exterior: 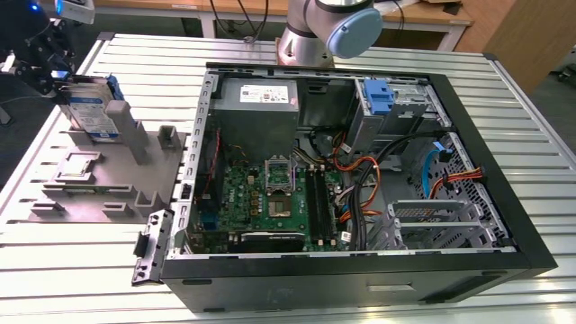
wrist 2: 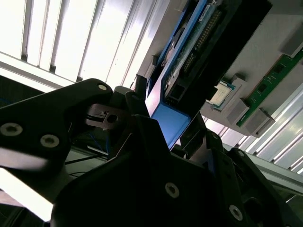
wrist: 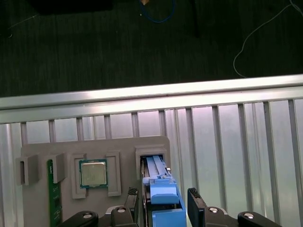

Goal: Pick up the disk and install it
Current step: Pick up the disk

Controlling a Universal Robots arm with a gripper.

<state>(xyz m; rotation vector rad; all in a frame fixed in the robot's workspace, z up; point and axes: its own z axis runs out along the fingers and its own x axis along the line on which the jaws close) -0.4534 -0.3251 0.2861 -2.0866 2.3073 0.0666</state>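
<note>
1. The gripper (exterior: pixel 51 73) is at the far end of the exterior view's left, directly above the grey holder plate (exterior: pixel 83 190) on the ribbed metal table (exterior: pixel 144 50).
2. The disk (exterior: pixel 90 111) stands upright on its edge in a slot at the far end of that plate, with its blue-and-white label showing in the exterior view and its blue carrier along the edges.
3. In the first wrist view the gripper sits astride the top of the disk, with the blue carrier running between its two sides. Whether it has clamped onto the disk cannot be told (contact at the sides is not visible). The disk is seated in its slot.
4. On the same plate, in the first wrist view, a processor chip (wrist: pixel 93 173) lies flat in a recess just beside the disk's slot. A green memory stick (wrist: pixel 53 201) stands on edge beyond it.
5. The open computer case (exterior: pixel 533 226) lies on its side on the table, to the exterior view's right of the plate and just beside it.
6. Inside the case, a grey power-supply box (exterior: pixel 259 101) occupies the far corner on the left. A green motherboard (exterior: pixel 261 196) lies nearer.
7. A bare blue bracket (exterior: pixel 382 96) sits in the drive bay at the far right.
8. The arm's base (exterior: pixel 322 30) stands on the table beyond the case's far wall.
</note>
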